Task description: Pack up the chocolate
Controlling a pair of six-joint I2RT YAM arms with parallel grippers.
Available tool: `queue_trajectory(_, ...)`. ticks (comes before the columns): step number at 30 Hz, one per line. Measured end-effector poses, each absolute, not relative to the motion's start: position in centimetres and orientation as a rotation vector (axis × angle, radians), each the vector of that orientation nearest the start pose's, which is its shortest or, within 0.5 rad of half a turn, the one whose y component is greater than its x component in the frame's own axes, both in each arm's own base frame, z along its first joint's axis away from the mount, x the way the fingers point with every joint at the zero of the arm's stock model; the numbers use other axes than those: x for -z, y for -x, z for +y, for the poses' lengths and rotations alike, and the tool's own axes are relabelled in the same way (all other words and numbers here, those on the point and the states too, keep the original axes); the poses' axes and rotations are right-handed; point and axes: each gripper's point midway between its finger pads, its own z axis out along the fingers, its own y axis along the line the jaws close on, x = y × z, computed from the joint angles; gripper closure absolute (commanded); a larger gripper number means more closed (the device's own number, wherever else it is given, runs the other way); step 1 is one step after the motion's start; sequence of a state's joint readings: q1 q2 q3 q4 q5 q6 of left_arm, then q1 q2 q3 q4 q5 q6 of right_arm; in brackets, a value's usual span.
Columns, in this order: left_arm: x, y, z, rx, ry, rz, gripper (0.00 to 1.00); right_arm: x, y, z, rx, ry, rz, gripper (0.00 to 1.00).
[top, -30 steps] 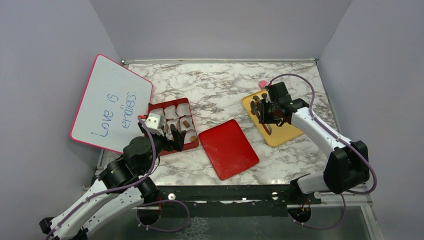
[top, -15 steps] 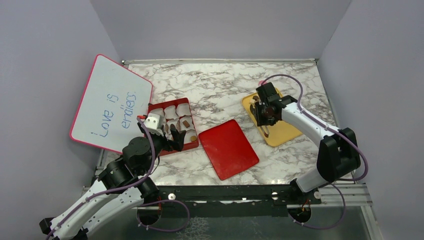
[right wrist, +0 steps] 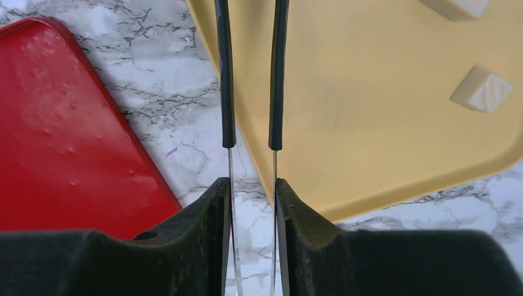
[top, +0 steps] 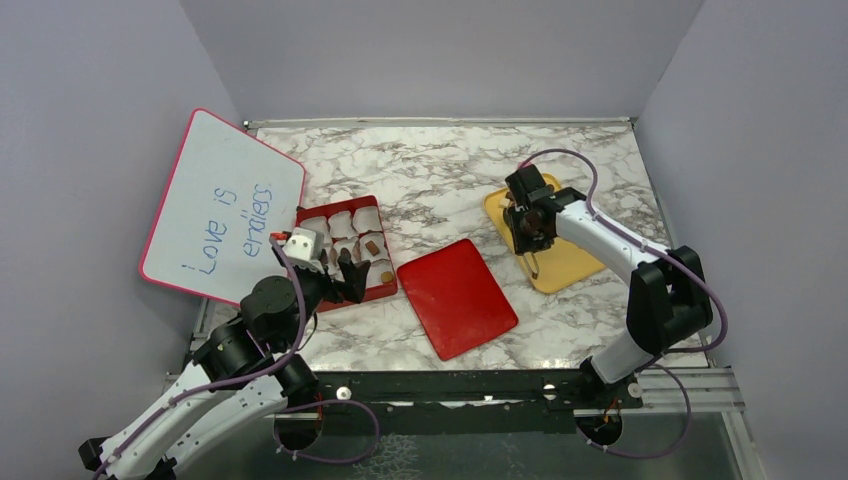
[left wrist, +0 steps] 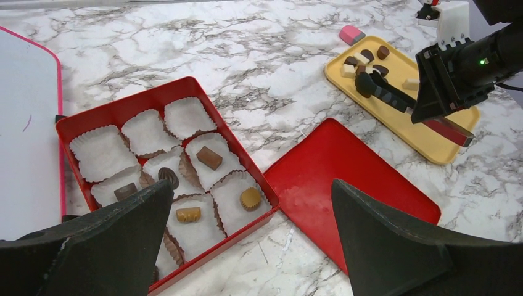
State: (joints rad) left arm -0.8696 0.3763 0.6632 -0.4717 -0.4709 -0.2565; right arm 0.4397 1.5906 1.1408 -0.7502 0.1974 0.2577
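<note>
Several chocolates point(left wrist: 365, 59) lie at the far end of the yellow tray point(top: 570, 262); they also show in the top view point(top: 514, 198). Two white pieces point(right wrist: 481, 89) show in the right wrist view. My right gripper point(top: 528, 224) point(right wrist: 251, 185) is over the tray, shut on metal tongs point(right wrist: 226, 92) with black sleeves point(left wrist: 383, 90). The tong arms stand slightly apart, their tips out of the wrist view. The red box point(top: 311, 213) point(left wrist: 154, 98) holds white paper cups, several with a chocolate point(left wrist: 209, 158) inside. My left gripper point(top: 350, 272) point(left wrist: 251, 188) hangs open and empty over the box's near corner.
The red lid point(top: 457, 296) point(left wrist: 345, 179) lies flat between box and tray. A pink-framed whiteboard point(top: 225, 205) leans at the left, touching the box. A small pink block point(left wrist: 352, 34) lies beyond the tray. Walls close in the back and both sides.
My right gripper has come down slightly with the tongs over the tray. The left arm has barely moved.
</note>
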Motion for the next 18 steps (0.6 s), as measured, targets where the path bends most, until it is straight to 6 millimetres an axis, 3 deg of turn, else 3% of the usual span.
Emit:
queue_trajectory(7,-25.9,-19.1,-11.7,0.425,-0.182,1.724,0.01,-9.0,-31.5,11.6,0.102,0.195,2.688,0.70)
queue_trajectory(12,-26.0,-19.1,-11.7,0.427,-0.180,1.720,0.01,-9.2,-30.8,11.3,0.112,0.195,2.706,0.71)
queue_trajectory(18,-25.8,-19.3,-11.8,0.416,-0.189,1.728,0.01,-11.2,-30.3,11.1,0.079,0.174,2.658,0.71)
